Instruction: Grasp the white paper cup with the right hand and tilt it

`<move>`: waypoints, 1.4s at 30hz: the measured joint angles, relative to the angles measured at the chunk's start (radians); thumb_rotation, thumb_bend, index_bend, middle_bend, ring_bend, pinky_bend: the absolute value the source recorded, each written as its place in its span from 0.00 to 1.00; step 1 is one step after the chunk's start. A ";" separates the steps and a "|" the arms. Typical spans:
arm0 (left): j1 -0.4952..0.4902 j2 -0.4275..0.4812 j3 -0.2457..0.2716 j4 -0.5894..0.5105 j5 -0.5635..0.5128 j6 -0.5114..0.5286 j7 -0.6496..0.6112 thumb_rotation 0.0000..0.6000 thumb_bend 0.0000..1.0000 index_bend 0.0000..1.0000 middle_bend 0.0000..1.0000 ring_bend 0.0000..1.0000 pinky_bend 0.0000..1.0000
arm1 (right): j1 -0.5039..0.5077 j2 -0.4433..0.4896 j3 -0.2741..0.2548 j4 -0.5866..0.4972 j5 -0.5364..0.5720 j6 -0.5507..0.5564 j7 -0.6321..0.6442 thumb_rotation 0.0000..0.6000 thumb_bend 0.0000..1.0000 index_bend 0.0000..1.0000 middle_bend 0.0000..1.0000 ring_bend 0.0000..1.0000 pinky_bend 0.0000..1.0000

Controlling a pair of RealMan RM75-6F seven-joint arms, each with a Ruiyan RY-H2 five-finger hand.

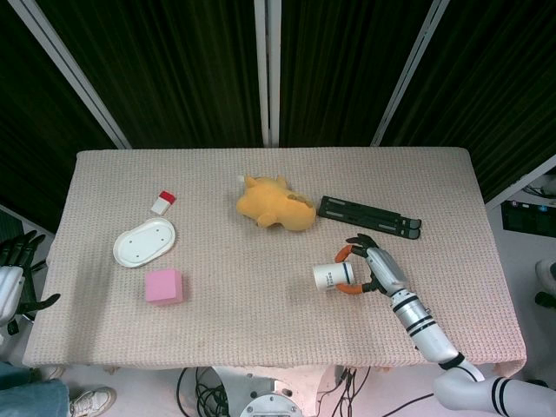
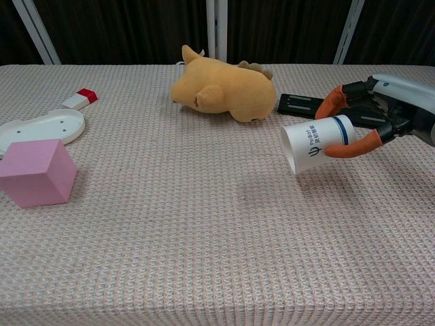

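The white paper cup [image 1: 333,277] [image 2: 317,142] with a blue band lies tipped on its side, its mouth pointing left, lifted a little off the cloth. My right hand [image 1: 372,266] [image 2: 380,115] holds it from the right, orange-tipped fingers [image 2: 349,148] wrapped around its body near the base. My left hand [image 1: 16,271] hangs off the table's left edge, fingers apart and holding nothing; the chest view does not show it.
A yellow plush toy [image 1: 275,205] [image 2: 221,88] and a black folding stand [image 1: 369,216] [image 2: 299,103] lie behind the cup. At the left sit a pink cube [image 1: 163,286] [image 2: 35,172], a white oval dish [image 1: 144,241] [image 2: 41,128] and a small red-capped white item [image 1: 162,202] [image 2: 79,98].
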State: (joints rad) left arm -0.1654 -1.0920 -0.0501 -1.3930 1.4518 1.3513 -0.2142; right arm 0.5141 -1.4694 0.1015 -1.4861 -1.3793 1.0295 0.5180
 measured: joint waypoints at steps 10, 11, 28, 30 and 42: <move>-0.001 -0.001 0.002 0.003 0.006 0.003 -0.004 1.00 0.12 0.05 0.00 0.00 0.00 | 0.019 0.038 -0.047 0.097 -0.121 -0.120 0.292 1.00 0.00 0.00 0.03 0.00 0.00; -0.001 -0.001 0.002 0.002 0.007 0.003 -0.005 1.00 0.12 0.05 0.00 0.00 0.00 | 0.019 0.041 -0.050 0.098 -0.131 -0.108 0.282 1.00 0.00 0.00 0.03 0.00 0.00; -0.001 0.006 0.003 0.004 0.006 0.000 -0.027 1.00 0.12 0.05 0.00 0.00 0.00 | 0.049 0.156 -0.064 -0.130 -0.172 -0.086 -0.735 1.00 0.00 0.00 0.08 0.00 0.00; 0.000 0.005 0.003 0.006 0.005 0.000 -0.028 1.00 0.12 0.05 0.00 0.00 0.00 | 0.055 0.156 -0.062 -0.173 -0.144 -0.097 -0.876 1.00 0.00 0.00 0.10 0.00 0.00; -0.001 0.004 0.002 0.012 0.000 -0.004 -0.029 1.00 0.12 0.05 0.00 0.00 0.00 | 0.087 0.040 -0.056 -0.228 0.041 -0.112 -1.200 1.00 0.01 0.03 0.22 0.00 0.00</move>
State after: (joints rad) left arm -0.1667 -1.0885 -0.0482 -1.3812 1.4522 1.3468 -0.2431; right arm 0.6010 -1.4292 0.0460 -1.7139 -1.3384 0.9175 -0.6821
